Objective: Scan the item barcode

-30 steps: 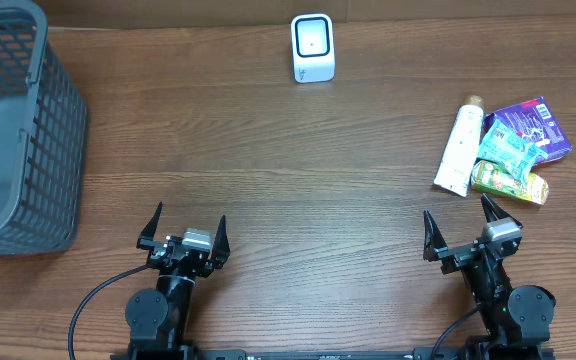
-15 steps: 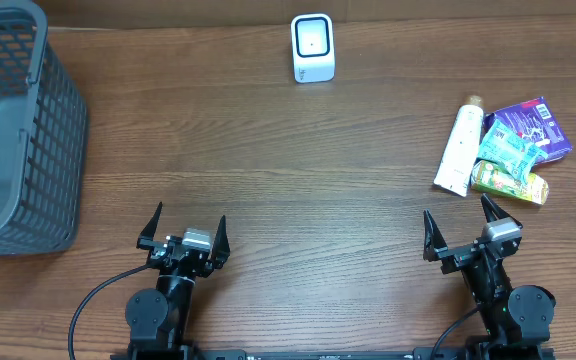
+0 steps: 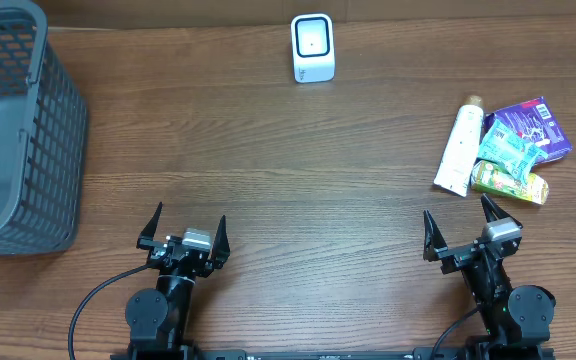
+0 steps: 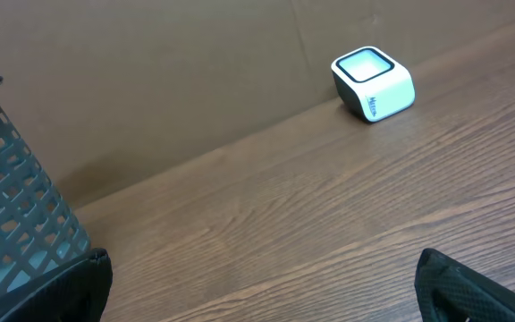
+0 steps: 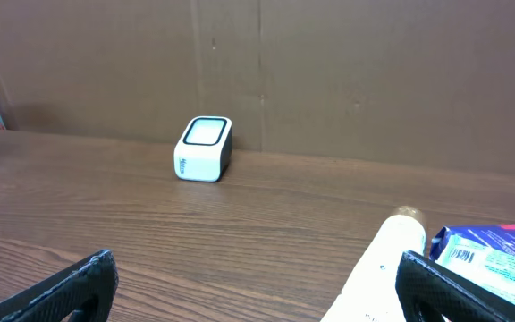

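The left hand (image 3: pixel 190 212) and right hand (image 3: pixel 456 206) stand spread and empty at the near edge of the table (image 3: pixel 298 190). The tube (image 3: pixel 460 148), by the right edge, looks light, smooth and squashy, and is best pinched across its middle.

From high above, straight down on the whole bench (image 3: pixel 288 180), near edge at the bottom. From each wrist, low and close over the wood, facing the far wall (image 4: pixel 150 80). Shared by all three: the white scanner (image 3: pixel 313 47); by overhead and left wrist the basket (image 3: pixel 18 130), by overhead and right wrist the tube (image 3: pixel 460 150).
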Motion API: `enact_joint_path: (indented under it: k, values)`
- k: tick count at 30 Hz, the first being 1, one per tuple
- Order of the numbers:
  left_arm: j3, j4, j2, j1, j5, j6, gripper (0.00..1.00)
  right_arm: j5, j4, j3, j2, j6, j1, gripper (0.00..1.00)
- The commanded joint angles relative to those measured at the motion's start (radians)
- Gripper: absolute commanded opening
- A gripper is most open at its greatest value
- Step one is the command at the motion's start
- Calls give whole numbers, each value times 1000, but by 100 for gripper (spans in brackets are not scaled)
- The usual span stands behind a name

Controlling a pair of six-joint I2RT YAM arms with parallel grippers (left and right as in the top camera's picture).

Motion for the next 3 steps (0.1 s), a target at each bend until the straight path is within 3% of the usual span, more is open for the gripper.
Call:
enact_joint_path:
  k: [1,3]
  values:
    - [-3,-3,-9,6,1,-18,100,6,6,-10,-9,-1,-2,100]
    - [-3,-3,-9,6,0,-18,100,6,6,-10,-9,-1,-2,100]
